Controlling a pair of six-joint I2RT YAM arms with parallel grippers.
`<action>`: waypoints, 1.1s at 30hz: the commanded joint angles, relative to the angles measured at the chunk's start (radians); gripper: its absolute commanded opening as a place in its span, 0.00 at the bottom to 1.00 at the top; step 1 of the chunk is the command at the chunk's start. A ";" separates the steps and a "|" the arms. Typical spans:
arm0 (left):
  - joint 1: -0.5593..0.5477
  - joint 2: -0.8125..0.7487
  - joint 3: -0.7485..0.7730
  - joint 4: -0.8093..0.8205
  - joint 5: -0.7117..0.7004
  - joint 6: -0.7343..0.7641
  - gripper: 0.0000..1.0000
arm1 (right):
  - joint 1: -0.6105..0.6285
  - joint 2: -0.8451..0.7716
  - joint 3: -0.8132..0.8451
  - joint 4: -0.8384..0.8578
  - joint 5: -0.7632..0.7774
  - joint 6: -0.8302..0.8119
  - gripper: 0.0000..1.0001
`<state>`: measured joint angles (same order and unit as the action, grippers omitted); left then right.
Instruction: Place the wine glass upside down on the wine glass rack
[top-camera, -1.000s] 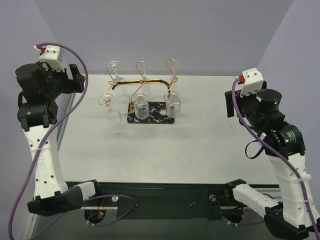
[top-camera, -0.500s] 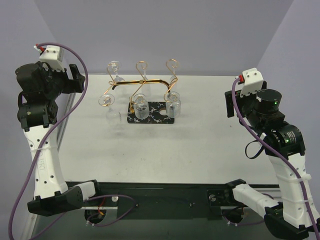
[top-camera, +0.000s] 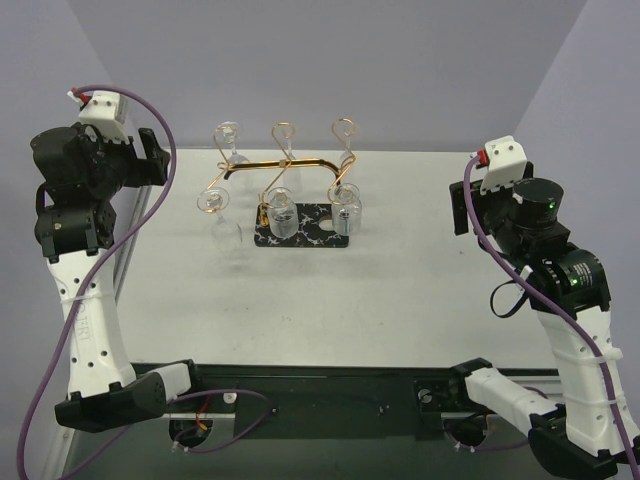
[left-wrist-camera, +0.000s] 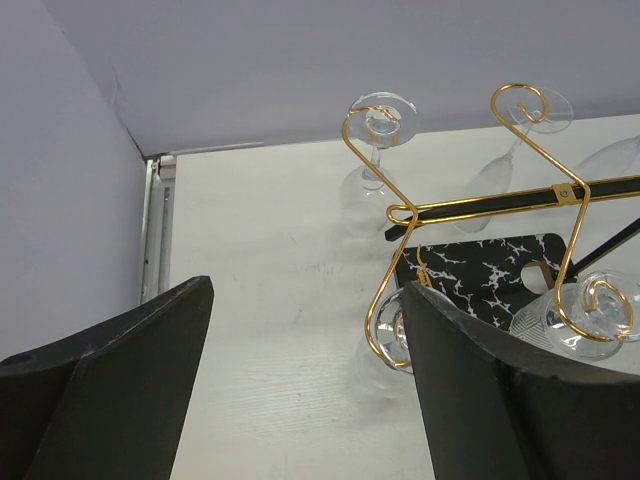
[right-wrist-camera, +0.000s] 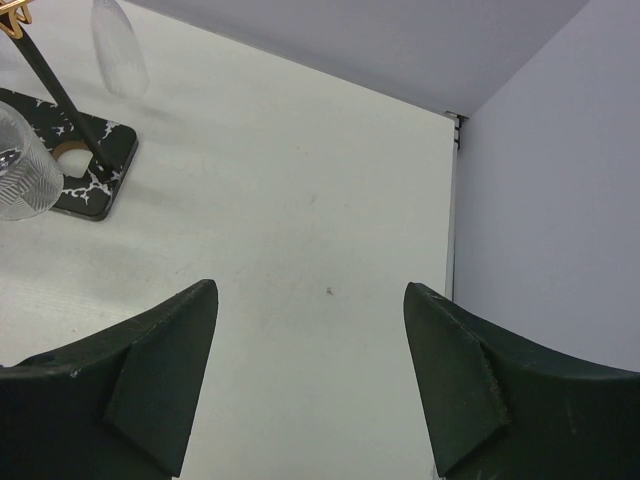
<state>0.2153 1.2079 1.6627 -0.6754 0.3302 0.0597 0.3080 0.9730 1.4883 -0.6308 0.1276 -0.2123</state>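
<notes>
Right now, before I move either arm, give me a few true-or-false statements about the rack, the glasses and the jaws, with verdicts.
1. The left gripper holds a wine glass. False: its jaws are open and empty.
2. The wine glass rack has a black, white-veined base. True.
3. A wine glass hangs upside down from the rack. True.
4. The right gripper is shut on the rack. False: its jaws are open, empty and clear of the rack.
</notes>
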 joint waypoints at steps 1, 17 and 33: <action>0.002 -0.016 0.009 0.056 0.021 -0.008 0.87 | -0.006 -0.005 0.009 0.043 0.023 0.008 0.70; -0.071 -0.199 -0.547 0.459 0.107 -0.103 0.91 | -0.182 -0.033 -0.161 0.060 -0.097 0.111 1.00; -0.073 -0.202 -0.538 0.464 0.082 -0.097 0.91 | -0.182 -0.023 -0.158 0.060 -0.109 0.108 1.00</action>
<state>0.1490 1.0199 1.0851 -0.2718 0.4164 -0.0334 0.1307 0.9482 1.3197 -0.6014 0.0280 -0.1188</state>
